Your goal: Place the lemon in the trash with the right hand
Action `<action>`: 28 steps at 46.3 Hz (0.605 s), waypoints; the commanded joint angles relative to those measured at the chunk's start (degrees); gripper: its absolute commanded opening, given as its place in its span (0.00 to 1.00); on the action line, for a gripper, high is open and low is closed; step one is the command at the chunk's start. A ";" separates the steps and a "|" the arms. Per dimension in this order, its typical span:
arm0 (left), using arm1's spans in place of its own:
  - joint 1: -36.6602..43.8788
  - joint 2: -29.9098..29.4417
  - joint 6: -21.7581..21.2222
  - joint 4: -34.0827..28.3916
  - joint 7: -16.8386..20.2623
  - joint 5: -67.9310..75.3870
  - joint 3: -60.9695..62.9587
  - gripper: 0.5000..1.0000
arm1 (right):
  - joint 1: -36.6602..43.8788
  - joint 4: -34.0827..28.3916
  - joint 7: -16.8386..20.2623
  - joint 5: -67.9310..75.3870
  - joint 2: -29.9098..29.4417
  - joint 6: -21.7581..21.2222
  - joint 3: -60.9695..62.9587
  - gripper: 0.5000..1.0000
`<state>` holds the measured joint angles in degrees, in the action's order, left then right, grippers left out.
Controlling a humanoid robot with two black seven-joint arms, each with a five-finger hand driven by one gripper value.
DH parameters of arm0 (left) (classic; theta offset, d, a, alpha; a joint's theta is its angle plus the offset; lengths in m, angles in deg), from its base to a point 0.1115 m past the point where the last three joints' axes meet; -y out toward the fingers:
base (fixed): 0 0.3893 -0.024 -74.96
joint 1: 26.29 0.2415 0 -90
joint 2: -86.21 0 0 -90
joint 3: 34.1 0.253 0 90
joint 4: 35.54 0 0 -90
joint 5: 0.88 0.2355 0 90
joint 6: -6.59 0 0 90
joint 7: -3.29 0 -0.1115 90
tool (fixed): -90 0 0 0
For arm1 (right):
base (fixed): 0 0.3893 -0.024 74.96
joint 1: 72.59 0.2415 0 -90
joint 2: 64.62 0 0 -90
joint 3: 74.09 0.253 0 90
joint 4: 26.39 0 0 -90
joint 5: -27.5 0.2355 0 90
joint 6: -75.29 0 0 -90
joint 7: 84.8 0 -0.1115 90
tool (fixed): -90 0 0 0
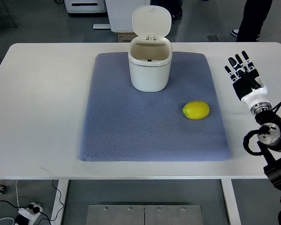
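Observation:
A yellow lemon (195,110) lies on the right part of a blue-grey mat (122,122). A small white trash bin (150,68) stands on the far middle of the mat with its lid flipped up and open. My right hand (242,70) hovers over the bare table to the right of the mat, fingers stretched out and empty, well right of and a little beyond the lemon. The left arm does not show.
The white table (37,103) carries the mat. A person's legs (253,18) stand beyond the far right edge. Boxes and white furniture stand behind the table. Cables and a power strip (25,213) lie on the floor at the near left.

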<state>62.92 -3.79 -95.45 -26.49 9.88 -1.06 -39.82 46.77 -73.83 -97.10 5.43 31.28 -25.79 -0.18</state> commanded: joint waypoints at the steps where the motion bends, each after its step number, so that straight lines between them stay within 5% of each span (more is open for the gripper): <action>1: 0.00 0.00 0.00 0.00 0.00 0.00 0.00 1.00 | 0.00 -0.02 0.00 0.00 0.08 0.00 0.00 1.00; 28: -0.35 0.00 0.00 0.00 0.00 0.00 0.00 1.00 | 0.17 0.07 0.00 0.00 0.17 0.00 0.00 1.00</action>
<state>62.56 -3.79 -95.45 -26.48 9.88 -1.06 -39.85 46.92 -73.81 -97.11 5.43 31.52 -25.79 -0.17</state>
